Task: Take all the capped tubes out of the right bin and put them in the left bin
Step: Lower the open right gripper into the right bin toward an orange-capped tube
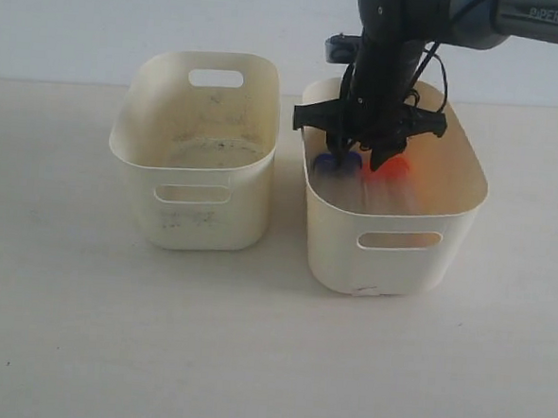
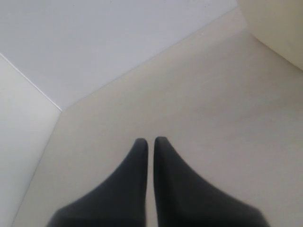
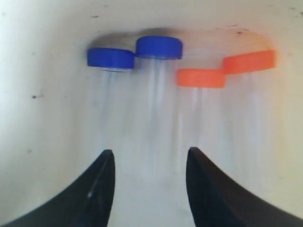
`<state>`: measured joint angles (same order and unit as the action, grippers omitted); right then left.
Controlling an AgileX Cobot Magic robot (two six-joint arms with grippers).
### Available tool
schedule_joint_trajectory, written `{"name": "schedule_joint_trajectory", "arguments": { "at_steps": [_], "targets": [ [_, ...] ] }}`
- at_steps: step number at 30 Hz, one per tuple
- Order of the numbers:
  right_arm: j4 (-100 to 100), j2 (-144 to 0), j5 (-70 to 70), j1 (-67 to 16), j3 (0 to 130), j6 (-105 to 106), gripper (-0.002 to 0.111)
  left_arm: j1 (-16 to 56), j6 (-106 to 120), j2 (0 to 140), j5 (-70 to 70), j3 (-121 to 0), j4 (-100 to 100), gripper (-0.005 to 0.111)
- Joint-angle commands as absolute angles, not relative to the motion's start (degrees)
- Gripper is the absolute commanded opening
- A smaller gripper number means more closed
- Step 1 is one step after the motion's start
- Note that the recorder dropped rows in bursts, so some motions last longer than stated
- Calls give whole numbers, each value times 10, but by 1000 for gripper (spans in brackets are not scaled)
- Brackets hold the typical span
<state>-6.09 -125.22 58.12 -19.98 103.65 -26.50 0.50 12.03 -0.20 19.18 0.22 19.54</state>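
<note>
With the right jaws parted and empty over four capped tubes (image 3: pixel 156 101) lying side by side in the right bin (image 1: pixel 390 249), squeezing could pinch two or knock one aside; the left jaws are closed, holding nothing.

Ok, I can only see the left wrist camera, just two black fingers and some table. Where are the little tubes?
Observer: All four capped tubes lie side by side on the floor of the right bin.
Operator: What colour are their lids?
Observer: Two have blue caps and two have orange caps.
Operator: Is the other arm grabbing one?
Observer: Not yet. The right gripper hangs open over them, down inside the bin, holding nothing.
</note>
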Motion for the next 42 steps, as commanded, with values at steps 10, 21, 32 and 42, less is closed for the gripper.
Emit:
{"name": "schedule_joint_trajectory", "arguments": {
  "at_steps": [10, 21, 32, 42],
  "targets": [
    [-118, -1225, 592, -199, 1036, -260, 49, 6, 121, 0, 189, 0, 194, 4],
    [-106, -1224, 607, -176, 1036, -249, 49, 6, 121, 0, 189, 0, 194, 4],
    [-88, -1257, 616, -172, 1036, -245, 49, 6, 121, 0, 189, 0, 194, 4],
    [-72, -1286, 610, -172, 1034, -249, 49, 6, 121, 0, 189, 0, 194, 4]
  ]
}}
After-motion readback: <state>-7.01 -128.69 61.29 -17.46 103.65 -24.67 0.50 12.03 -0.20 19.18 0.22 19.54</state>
